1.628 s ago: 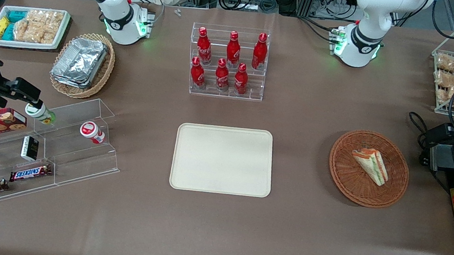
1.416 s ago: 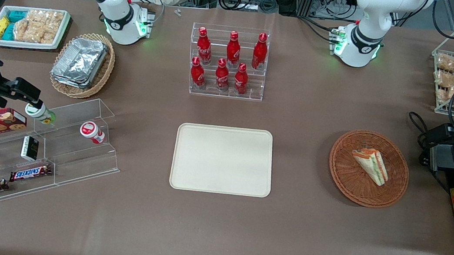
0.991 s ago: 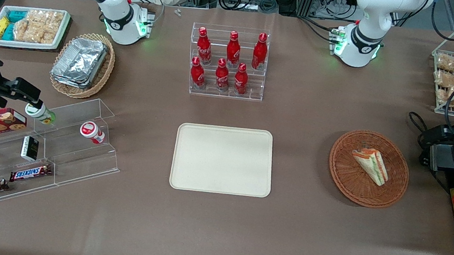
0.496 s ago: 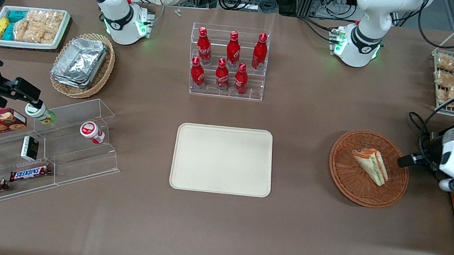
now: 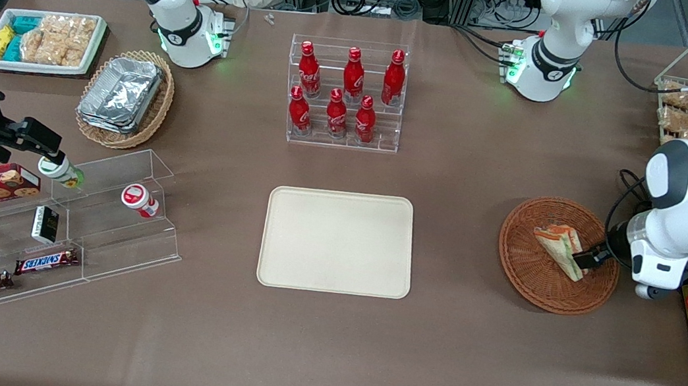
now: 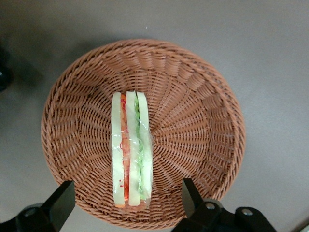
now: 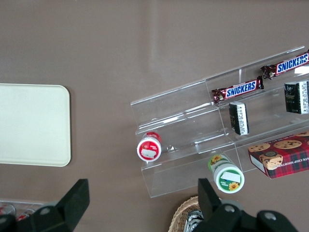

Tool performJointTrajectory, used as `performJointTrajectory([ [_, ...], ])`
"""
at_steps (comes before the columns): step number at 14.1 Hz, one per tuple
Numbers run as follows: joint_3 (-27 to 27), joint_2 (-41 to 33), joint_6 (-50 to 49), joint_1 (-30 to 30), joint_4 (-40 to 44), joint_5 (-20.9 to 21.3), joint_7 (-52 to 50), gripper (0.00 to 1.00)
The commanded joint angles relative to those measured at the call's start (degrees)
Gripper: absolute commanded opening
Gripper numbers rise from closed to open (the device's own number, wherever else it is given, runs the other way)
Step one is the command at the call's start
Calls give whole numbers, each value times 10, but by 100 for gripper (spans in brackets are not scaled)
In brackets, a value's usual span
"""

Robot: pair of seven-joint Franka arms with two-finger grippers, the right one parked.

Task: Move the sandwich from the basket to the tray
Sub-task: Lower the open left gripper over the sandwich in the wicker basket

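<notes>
**One sandwich, lined up between the jaws**

Two fingers [image 6: 60, 205] of the gripper [image 6: 126, 205] stand spread wide, with nothing between them yet. Straight below the gap lies the sandwich [image 6: 130, 151], resting on its side in the basket [image 6: 203, 125]. Its layers run lengthwise away from the jaws: white bread, a red-orange stripe, more bread, a green stripe. The line between the two fingers crosses that long axis squarely, so each finger faces a flat bread side. To my eye that is the relation the coming grab turns on: a closing squeeze would press across the thin way of the wedge, not along its length.

The gripper hangs above the basket, over the end of the sandwich nearer the basket's rim, and is not touching it. From the front, the gripper [image 5: 589, 258] sits at the sandwich's [image 5: 559, 248] lower tip, over the part of the basket [image 5: 529, 274] toward the working arm's end of the table.

Farther out, the tray [image 5: 337, 242] lies bare and well apart from the basket, toward the parked arm's end.

I'd judge the job barely begun: the descent and the squeeze are not yet made, and the soft, wrapped bread could slip or crush under too hard a pinch.
</notes>
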Motion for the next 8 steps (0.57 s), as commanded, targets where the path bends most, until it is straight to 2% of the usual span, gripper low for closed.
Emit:
performJointTrajectory([
  [1, -3, 6, 10, 1, -10, 5, -19, 99],
  [4, -3, 13, 23, 4, -23, 5, -19, 99],
  [8, -2, 8, 125, 6, -100, 5, -17, 99],
])
